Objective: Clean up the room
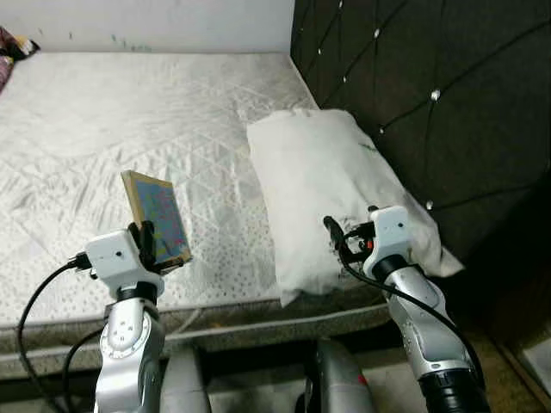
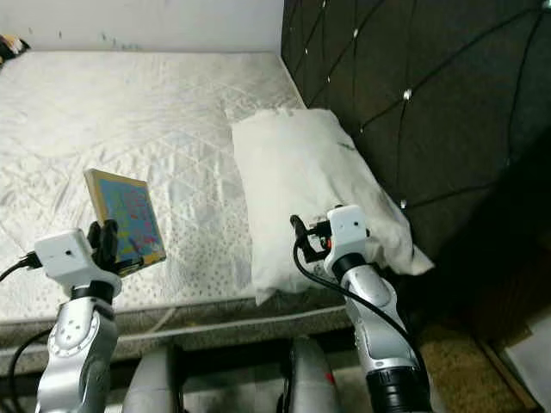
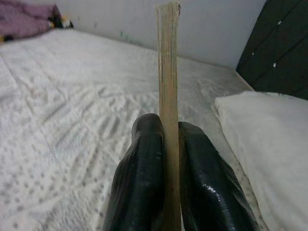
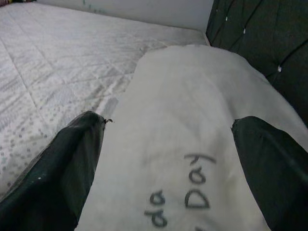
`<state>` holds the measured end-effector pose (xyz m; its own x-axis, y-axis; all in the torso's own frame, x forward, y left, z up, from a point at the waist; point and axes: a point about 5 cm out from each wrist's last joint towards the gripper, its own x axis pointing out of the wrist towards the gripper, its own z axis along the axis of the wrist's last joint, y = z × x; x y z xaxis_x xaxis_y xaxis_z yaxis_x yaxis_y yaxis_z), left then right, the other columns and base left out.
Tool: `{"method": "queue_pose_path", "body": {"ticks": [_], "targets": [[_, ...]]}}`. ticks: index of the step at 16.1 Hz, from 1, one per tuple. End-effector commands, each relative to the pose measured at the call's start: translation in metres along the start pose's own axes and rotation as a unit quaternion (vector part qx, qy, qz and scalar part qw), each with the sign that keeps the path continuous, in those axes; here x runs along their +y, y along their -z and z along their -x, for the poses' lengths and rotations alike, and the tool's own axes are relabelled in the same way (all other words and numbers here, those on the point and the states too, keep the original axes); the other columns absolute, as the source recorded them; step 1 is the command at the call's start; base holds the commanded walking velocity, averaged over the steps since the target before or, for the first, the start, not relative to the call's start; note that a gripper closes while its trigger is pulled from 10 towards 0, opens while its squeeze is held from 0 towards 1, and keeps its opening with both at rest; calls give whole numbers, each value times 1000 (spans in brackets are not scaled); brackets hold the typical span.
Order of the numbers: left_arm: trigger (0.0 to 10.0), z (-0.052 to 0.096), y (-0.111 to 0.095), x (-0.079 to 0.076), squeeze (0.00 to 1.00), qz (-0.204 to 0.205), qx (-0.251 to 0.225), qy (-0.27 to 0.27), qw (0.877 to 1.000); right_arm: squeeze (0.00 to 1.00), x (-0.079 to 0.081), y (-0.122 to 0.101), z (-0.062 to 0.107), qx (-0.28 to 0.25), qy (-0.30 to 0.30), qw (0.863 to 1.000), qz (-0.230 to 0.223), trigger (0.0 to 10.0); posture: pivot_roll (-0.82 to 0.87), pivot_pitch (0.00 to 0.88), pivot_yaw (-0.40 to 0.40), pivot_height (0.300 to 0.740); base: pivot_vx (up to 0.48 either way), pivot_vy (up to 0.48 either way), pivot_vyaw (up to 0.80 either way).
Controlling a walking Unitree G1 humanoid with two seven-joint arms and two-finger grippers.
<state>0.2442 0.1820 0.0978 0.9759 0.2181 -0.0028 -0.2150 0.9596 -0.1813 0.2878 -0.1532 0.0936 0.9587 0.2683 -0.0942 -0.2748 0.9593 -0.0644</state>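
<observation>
Your left gripper's (image 3: pixel 166 159) fingers are pinching a thin book (image 1: pixel 157 215) upright above the mattress (image 1: pixel 129 129); your right gripper's (image 4: pixel 166 159) fingers are spreading wide over the white pillow (image 1: pixel 327 189).

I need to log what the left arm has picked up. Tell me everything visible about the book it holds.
The book is thin, with a colourful, mostly blue cover and tan edges. The left gripper is shut on its lower part, one black finger pressed on each face. It stands roughly upright, tilted slightly, held in the air above the near edge of the white quilted mattress, left of the white pillow. Nothing else touches it.
</observation>
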Motion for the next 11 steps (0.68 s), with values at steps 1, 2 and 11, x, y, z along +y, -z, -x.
{"method": "queue_pose_path", "body": {"ticks": [1, 2, 11], "targets": [[10000, -10, -6, -4, 0, 27, -6, 2, 1000, 0, -4, -2, 0, -1, 5, 1000, 9, 10000, -33, 0, -49, 582, 0, 0, 0], [10000, -14, -5, -6, 0, 36, -1, 4, 999, 0, -5, -2, 0, 0, 6, 1000, 9, 10000, -35, 0, -49, 582, 0, 0, 0], [10000, -54, 23, -52, 0, 180, 128, 83, 972, 0, -32, -1, 19, 14, 30, 997, 63, 10000, -133, 0, -63, 582, 0, 0, 0]]}}
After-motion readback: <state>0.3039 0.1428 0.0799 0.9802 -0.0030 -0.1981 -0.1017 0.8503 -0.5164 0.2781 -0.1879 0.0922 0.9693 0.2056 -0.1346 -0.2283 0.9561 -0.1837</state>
